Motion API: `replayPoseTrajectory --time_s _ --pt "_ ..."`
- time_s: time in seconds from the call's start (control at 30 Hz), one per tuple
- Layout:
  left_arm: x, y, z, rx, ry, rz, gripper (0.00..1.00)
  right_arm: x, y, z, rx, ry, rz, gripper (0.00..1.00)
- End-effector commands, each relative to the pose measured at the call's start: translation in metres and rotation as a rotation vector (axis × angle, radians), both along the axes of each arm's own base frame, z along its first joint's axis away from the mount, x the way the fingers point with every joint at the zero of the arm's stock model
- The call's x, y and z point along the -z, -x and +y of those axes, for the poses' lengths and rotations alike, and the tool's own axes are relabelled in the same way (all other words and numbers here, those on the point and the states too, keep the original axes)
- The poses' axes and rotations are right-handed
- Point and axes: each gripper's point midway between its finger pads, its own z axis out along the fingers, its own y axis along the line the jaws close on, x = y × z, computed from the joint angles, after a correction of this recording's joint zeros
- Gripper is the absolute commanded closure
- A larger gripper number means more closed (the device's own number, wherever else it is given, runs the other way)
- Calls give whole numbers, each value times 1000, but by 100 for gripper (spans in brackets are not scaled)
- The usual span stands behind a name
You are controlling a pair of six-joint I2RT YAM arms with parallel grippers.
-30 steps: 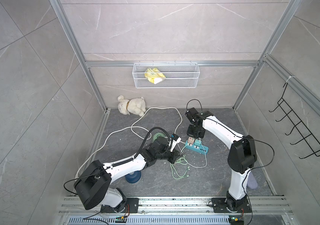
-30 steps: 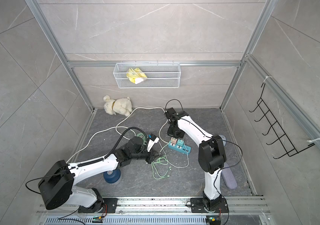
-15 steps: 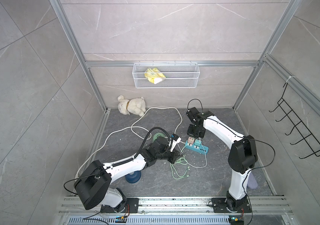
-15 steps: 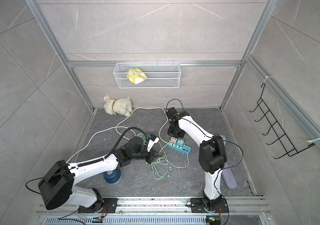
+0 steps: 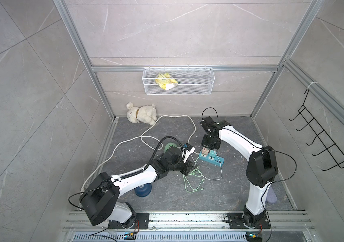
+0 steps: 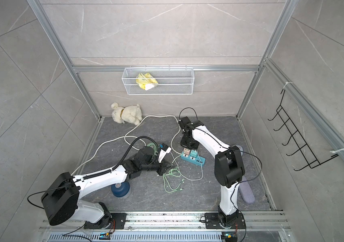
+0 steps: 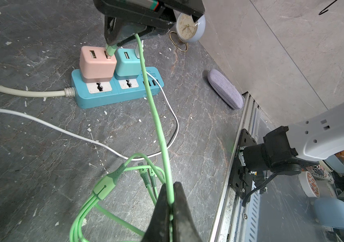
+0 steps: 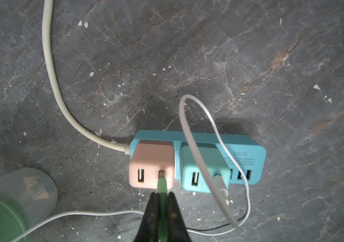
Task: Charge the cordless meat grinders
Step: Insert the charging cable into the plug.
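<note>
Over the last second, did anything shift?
Nothing visibly changed. The right gripper stays shut on the plug of the pale green rubber cable at the pink cube charger; the left gripper stays shut on that cable. The mint green dome-shaped grinder and the navy blue dome-shaped grinder have not moved.
</note>
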Motion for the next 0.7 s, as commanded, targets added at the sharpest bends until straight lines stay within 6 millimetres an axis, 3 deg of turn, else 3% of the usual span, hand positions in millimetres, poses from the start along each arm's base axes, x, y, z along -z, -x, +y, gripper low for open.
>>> replayPoseTrajectory --time_s 0.0,0.67 --pt "-16 -3 -6 19 31 -24 100 5 4 -11 12 33 10 100" --pt "-11 -5 -7 16 4 -6 100 39 6 -16 12 91 74 100"
